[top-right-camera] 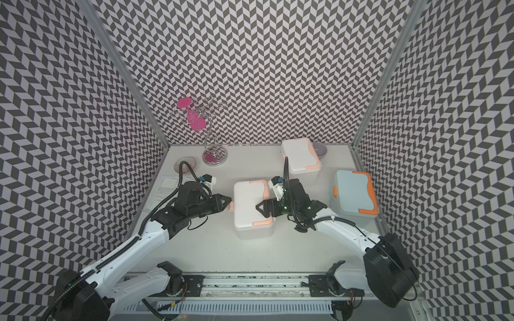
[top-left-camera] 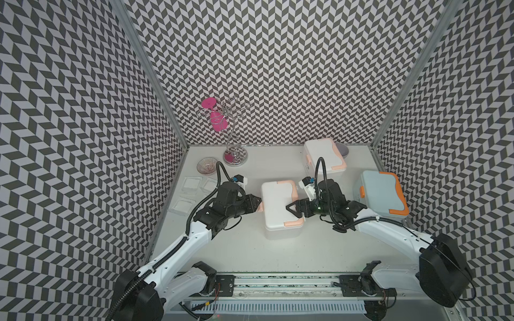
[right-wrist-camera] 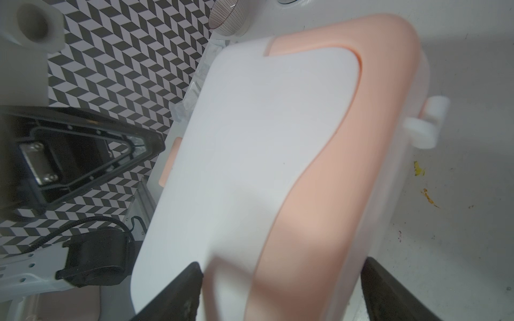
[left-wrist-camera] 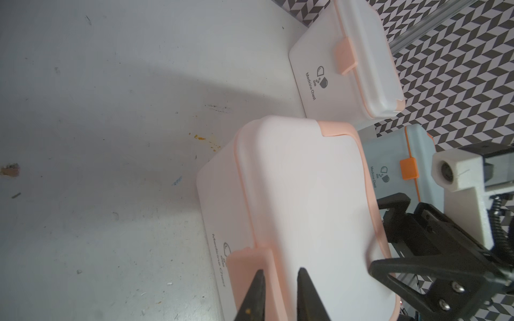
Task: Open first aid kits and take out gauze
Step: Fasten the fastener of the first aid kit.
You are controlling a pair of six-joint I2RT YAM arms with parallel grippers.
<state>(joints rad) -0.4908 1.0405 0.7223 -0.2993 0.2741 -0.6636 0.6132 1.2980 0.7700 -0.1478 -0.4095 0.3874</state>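
A: What does the white kit (top-left-camera: 279,205) in the middle of the frame say?
B: "Medicine Chest". The left jaws are closing on its peach clip (left-wrist-camera: 250,261), the right jaws are wide open around it, and the gauze (top-left-camera: 192,184) lies left on the tabletop (top-left-camera: 250,250)

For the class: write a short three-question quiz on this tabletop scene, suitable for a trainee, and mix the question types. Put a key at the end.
1. True or false: the pale blue kit has its lid shut.
2. How many wrapped gauze pads lie on the table?
3. Where is the tip of the left pincer?
A. at the peach side latch of the near white kit
B. at the grey bowl
C. at the wire stand

Key: 1 true; 2 three; 3 A.
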